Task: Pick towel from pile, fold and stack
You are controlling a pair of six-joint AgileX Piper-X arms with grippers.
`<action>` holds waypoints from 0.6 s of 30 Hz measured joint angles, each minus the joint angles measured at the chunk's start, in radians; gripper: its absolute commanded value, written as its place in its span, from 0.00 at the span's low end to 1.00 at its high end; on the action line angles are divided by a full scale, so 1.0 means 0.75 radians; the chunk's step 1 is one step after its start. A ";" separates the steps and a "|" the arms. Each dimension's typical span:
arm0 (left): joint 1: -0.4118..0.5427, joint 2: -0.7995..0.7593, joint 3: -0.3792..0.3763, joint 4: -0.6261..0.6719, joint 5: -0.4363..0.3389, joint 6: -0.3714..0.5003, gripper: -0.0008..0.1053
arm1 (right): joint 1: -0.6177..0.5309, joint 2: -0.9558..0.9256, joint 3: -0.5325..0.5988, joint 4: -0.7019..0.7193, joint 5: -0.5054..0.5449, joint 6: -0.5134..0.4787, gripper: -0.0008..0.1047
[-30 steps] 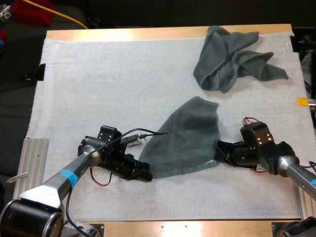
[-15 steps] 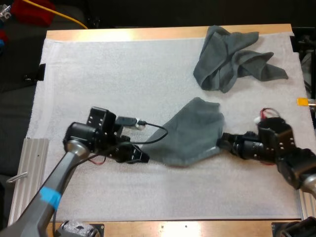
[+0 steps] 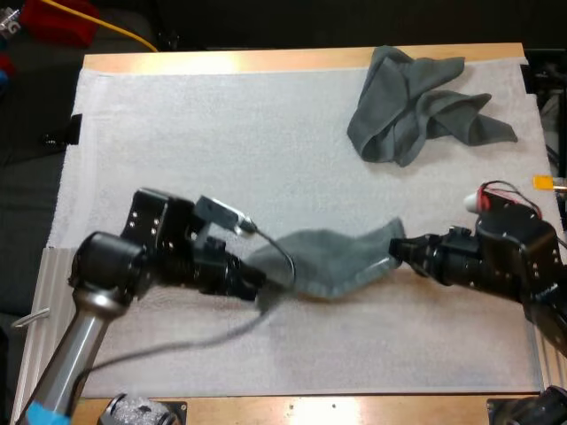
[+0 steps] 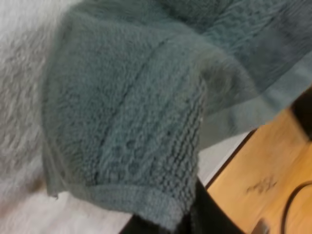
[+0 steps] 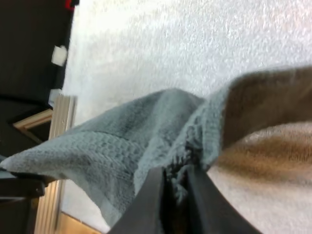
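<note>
A dark grey-green towel (image 3: pixel 332 261) hangs stretched between my two grippers above the middle of the white mat. My left gripper (image 3: pixel 255 282) is shut on its left corner, and the left wrist view shows the towel (image 4: pixel 141 112) draped close over the fingers. My right gripper (image 3: pixel 396 251) is shut on the right corner; in the right wrist view the fingers (image 5: pixel 192 195) pinch the towel's edge (image 5: pixel 146 131). A crumpled towel (image 3: pixel 416 102) lies at the mat's far right.
The white mat (image 3: pixel 195 133) covers the wooden table, whose front edge (image 3: pixel 337 409) runs along the near side. A grey metal rail (image 3: pixel 49 292) lies at the mat's left edge. Bare mat spreads to the far left.
Both arms have lifted the towel straight up. The flat towel has gathered into a narrow sagging band between the grippers.
</note>
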 measured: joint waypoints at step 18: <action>-0.315 -0.287 -0.007 0.239 -0.312 -0.175 0.01 | 0.730 -0.107 -0.129 0.359 0.446 0.259 0.01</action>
